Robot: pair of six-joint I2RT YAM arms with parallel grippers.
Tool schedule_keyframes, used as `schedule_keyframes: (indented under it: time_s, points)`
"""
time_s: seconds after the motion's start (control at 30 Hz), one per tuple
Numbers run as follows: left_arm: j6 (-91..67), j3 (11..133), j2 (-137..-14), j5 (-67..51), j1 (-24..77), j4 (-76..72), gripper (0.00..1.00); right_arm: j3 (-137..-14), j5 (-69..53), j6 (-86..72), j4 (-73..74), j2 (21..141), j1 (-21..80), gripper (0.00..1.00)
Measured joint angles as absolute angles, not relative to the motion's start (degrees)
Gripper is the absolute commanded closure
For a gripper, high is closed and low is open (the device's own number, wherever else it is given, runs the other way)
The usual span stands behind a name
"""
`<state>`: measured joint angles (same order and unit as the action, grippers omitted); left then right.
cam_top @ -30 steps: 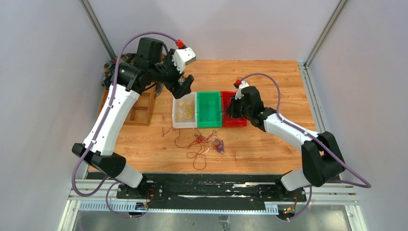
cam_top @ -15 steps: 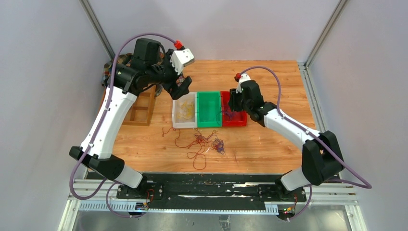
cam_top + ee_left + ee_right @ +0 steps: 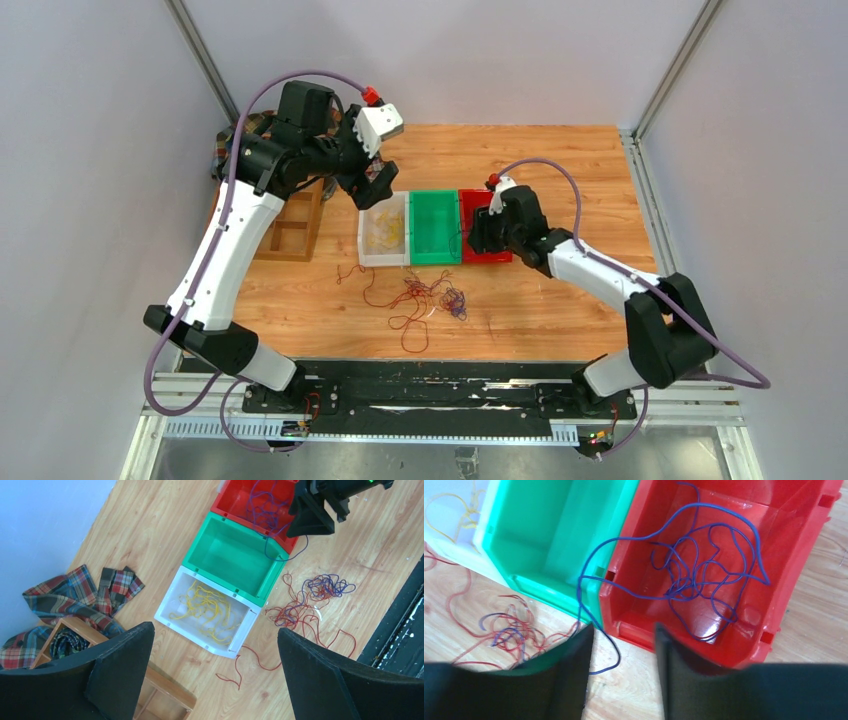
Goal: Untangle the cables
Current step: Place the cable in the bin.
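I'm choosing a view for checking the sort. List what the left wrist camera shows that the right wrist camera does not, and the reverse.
Left wrist only: the plaid cloth, the wooden tray, the whole white bin with its yellow wires, and the right gripper above the red bin. Right wrist only: most of the red bin's floor and the full spread of purple loops on it. Both: the green bin, the purple strand trailing over the red bin's rim onto the table, and the clump of red and purple wires there.
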<state>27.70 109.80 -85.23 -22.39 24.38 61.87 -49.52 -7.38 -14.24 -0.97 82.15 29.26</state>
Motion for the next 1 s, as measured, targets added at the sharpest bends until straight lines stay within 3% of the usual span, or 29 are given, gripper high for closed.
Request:
schedule_keyframes:
  time_s: [0.07, 0.1, 0.53, 0.8, 1.0]
  points:
    - [27.68, 109.8, -85.19, -22.37, 24.38, 61.87, 0.02, -49.52, -7.53, -14.85, -1.67, 83.9, 29.26, 0.93]
    - [27.68, 109.78, -85.17, -22.39, 24.38, 61.87, 0.02, -49.54, -7.49, -15.14, -1.89, 84.66, 29.26, 0.98]
    - [27.77, 106.76, -82.65, -22.28, 24.36, 61.95, 0.02, -59.61, 4.32, -7.55, 2.76, 85.69, 29.23, 0.99]
    - [28.03, 106.17, -81.19, -21.85, 24.29, 62.02, 0.02, -64.16, 14.61, -1.1, 5.96, 92.92, 29.23, 0.99]
    - [27.75, 106.0, -81.19, -21.87, 24.18, 62.06, 0.02, -66.02, 15.92, 0.84, 7.57, 98.54, 29.23, 0.99]
